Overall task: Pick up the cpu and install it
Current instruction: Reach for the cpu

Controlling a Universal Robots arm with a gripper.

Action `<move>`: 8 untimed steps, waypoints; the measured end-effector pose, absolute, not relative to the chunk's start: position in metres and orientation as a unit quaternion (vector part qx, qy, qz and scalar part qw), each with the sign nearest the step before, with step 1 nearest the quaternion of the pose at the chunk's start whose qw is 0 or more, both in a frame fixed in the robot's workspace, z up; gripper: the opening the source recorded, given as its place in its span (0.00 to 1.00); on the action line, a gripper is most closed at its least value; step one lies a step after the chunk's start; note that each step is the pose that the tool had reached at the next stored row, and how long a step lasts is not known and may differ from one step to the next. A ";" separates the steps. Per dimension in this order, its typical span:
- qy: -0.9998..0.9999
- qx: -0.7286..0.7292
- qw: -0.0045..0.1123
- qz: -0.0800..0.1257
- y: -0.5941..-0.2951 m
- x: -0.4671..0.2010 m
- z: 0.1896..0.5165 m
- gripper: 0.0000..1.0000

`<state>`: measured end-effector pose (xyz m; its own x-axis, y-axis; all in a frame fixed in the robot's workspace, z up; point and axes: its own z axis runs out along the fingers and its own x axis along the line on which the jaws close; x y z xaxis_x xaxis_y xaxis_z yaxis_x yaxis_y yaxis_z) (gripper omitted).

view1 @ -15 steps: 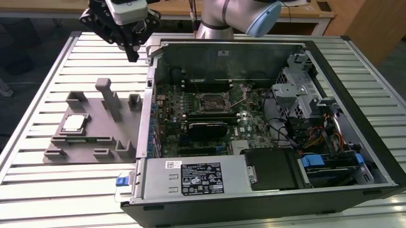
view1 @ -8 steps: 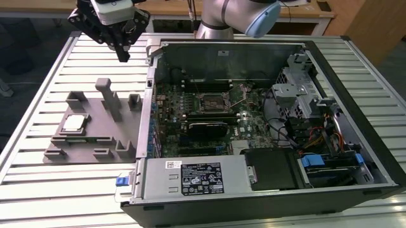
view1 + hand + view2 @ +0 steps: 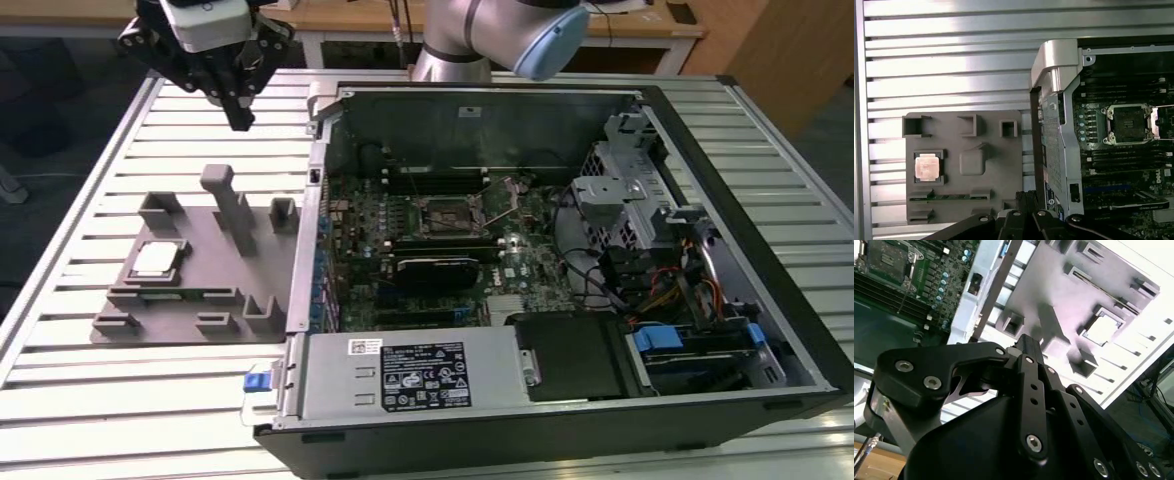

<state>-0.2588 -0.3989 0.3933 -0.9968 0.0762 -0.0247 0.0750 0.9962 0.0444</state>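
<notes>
Hovering near the desk's (image 3: 134, 400) edge by the arm's (image 3: 447, 40) base with gripper (image 3: 240, 122) pressed together on nothing, well apart from the cpu (image 3: 156, 259) lying untouched in its pocket at the holder tray's (image 3: 200, 272) edge away from the computer case (image 3: 534, 452), socket (image 3: 447, 212) bare, pickup and installing both left.

The cpu (image 3: 156, 258) has a smooth, silvery metal top. Its holder tray (image 3: 200, 270) is matt grey plastic. The table (image 3: 134, 400) is ribbed, pale metal. The claw (image 3: 240, 118) looks matt black metal, and the computer case (image 3: 400, 130) bare grey sheet metal.
</notes>
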 end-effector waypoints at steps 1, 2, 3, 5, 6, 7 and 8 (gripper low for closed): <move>0.999 0.038 0.013 0.022 -0.399 -0.261 0.393 0.11; 0.999 0.038 0.013 0.022 -0.399 -0.263 0.393 0.11; 0.999 0.038 0.013 0.022 -0.399 -0.265 0.393 0.11; 0.999 0.038 0.013 0.022 -0.399 -0.269 0.393 0.11; 0.999 0.038 0.013 0.022 -0.399 -0.271 0.393 0.11; 0.999 0.038 0.013 0.022 -0.399 -0.274 0.393 0.11; 0.999 0.038 0.013 0.022 -0.399 -0.276 0.393 0.11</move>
